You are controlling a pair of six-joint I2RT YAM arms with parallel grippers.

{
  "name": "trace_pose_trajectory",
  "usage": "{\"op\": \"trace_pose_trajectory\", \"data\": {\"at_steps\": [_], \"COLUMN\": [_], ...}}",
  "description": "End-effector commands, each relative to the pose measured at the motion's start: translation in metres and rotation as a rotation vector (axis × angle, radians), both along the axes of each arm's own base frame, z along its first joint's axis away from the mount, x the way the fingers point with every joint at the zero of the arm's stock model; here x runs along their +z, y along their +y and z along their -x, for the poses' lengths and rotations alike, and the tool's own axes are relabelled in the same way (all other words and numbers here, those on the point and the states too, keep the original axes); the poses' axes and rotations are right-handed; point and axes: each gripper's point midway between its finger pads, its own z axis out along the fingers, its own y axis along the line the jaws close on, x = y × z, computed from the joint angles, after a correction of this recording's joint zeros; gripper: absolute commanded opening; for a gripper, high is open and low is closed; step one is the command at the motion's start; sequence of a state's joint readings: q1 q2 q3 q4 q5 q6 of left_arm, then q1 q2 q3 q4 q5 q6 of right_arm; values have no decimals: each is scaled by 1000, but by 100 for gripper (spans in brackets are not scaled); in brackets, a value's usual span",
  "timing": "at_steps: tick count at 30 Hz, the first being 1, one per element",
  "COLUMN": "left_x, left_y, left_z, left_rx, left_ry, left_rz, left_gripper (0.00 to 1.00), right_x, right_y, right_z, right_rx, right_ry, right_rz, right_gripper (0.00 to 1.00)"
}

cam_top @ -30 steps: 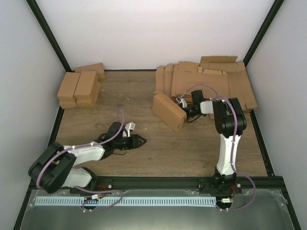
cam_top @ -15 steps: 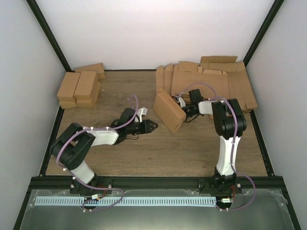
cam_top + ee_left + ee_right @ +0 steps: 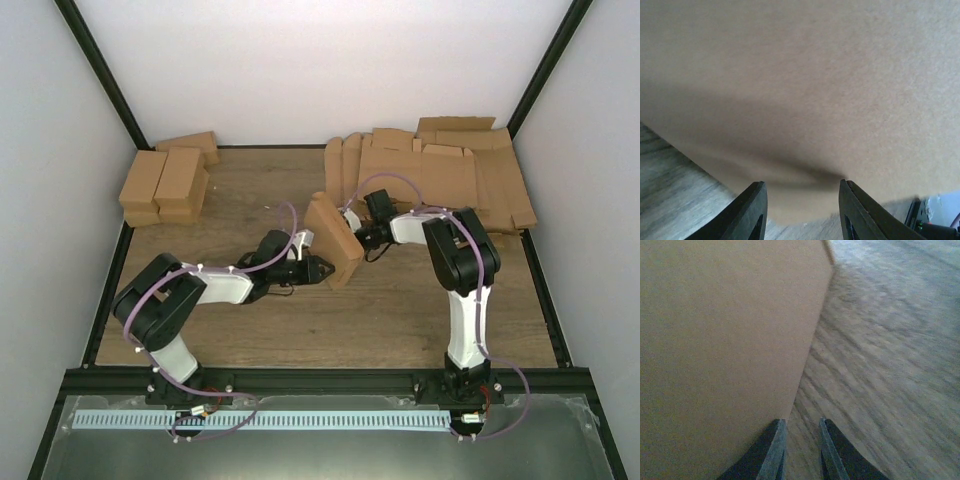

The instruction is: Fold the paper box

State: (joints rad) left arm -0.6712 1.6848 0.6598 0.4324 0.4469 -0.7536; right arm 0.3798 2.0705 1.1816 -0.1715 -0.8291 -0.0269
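Note:
The paper box (image 3: 333, 240) is a shallow brown cardboard box standing on its edge at the table's middle, tilted. My left gripper (image 3: 322, 268) is at its near left side, open, with the box's broad face (image 3: 805, 90) filling the left wrist view just ahead of the fingertips (image 3: 759, 189). My right gripper (image 3: 352, 232) is at the box's far right side. In the right wrist view its jaws (image 3: 801, 421) stand a narrow gap apart with bare table between them. The box's face (image 3: 720, 340) lies against the left finger.
A heap of flat brown cardboard blanks (image 3: 440, 175) lies at the back right. A group of finished brown boxes (image 3: 165, 185) sits at the back left. The wooden table (image 3: 400, 310) is bordered by white walls and a black frame.
My left arm has reached right until its gripper is at the box. My right gripper has pushed the box leftward, and the box has turned more upright.

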Motion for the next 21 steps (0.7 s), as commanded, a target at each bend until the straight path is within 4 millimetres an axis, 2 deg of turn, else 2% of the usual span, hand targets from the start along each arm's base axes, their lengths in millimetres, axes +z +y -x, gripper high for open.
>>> {"op": "trace_pose_trajectory", "data": {"at_steps": [1,6,11,14,18,21], "left_x": [7,-3,-1,2,8,12], "left_y": [-1,8,15,16,14,23], "left_z": [8,27,40,40,38,36], "left_rx": [-11,0,5,13,14,50], "left_ry": [-41,-13,-9,-22,-28,-45], "left_rz": [2,-27,-32,-39,-42,-68], "left_gripper": [42,42,42,42,42,42], "right_x": [12,15,20,18,14,27], "right_y": [17,33,40,39,30,15], "right_z": [4,10,14,13,2,-16], "right_rx": [67,109,134,127,56,-50], "right_ry": [-102,-158,-188,-186,-198,-240], "right_rz": [31,61,51,66,138,199], "right_gripper": [20,20,20,20,19,19]}}
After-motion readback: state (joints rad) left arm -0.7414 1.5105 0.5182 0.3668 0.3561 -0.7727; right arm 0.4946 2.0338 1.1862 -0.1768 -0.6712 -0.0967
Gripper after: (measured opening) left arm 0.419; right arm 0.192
